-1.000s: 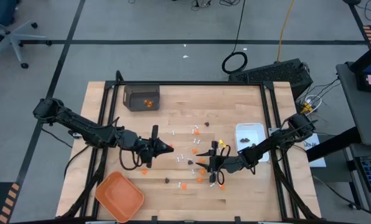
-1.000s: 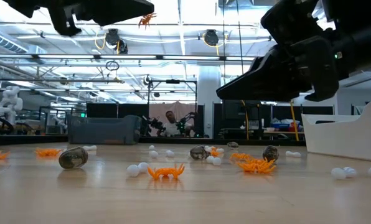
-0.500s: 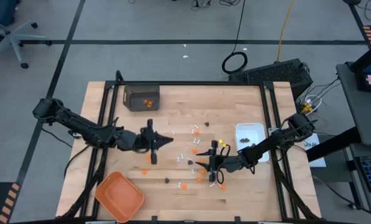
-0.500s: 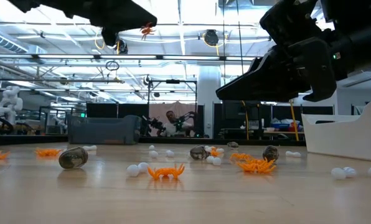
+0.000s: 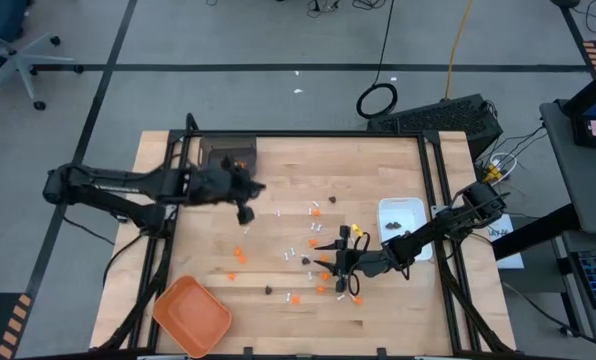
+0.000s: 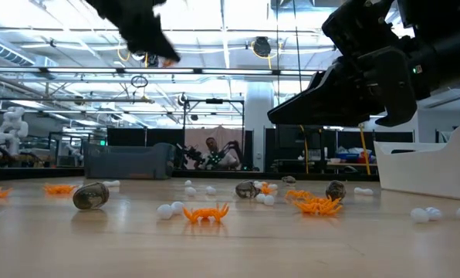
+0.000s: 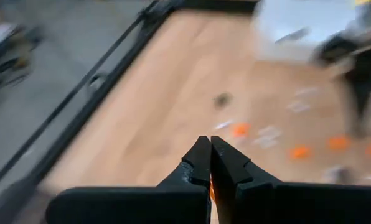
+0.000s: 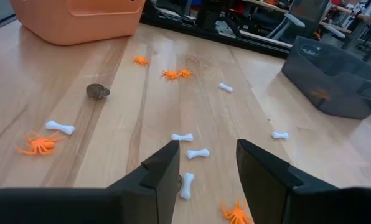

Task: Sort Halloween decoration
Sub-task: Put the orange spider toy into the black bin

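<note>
Orange spiders (image 8: 39, 142), white bones (image 8: 198, 153) mostly unsorted; my left gripper (image 7: 210, 163) pinched closed, right gripper (image 8: 205, 163) parted, empty, table's three o'clock.

The table (image 5: 378, 160) was pale blond wood with fine grain lines, framed by black rails. Bright orange spiders (image 8: 39, 142) lay on it among plain white bones (image 8: 198, 153) and mottled dark grey-brown lumps (image 8: 98, 91). The tray (image 5: 190, 315) was salmon orange. The rectangular dish (image 5: 403, 222) was white with dark bits inside. The bin (image 8: 338, 78) was translucent smoky grey with orange showing through. Both arms were matt black, and the floor (image 5: 278, 40) was grey with black stripes.
</note>
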Controlling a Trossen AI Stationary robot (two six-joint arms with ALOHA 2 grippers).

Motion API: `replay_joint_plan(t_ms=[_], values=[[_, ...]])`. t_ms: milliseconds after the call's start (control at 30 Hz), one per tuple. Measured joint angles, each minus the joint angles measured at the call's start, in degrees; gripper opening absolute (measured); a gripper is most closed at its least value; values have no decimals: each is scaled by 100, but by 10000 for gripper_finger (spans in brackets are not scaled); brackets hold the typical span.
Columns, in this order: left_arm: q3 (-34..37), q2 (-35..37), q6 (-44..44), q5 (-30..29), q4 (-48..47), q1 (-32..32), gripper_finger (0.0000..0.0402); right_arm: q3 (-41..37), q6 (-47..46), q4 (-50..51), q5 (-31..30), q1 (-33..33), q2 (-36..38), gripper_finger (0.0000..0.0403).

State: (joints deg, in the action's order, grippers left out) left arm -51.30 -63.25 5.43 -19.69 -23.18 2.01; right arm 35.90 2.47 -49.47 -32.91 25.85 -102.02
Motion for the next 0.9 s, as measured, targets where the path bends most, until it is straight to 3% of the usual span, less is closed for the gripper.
replay_joint_plan(t_ms=[200,367,533,700,900], values=[[6,-47,-325,-91,-1072,1192,0,0,-23,0,2,0,0,143],[177,-93,-900,572,-740,2187,0,0,-26,0,2,0,0,143],[237,-369,-1180,645,-682,3006,0,0,-148,2,19,10,0,143],[237,-766,-1185,1150,-667,3422,7,0,-536,39,357,20,0,143],[237,-1287,-1016,1037,-530,3542,65,0,-933,46,975,63,-2,143]])
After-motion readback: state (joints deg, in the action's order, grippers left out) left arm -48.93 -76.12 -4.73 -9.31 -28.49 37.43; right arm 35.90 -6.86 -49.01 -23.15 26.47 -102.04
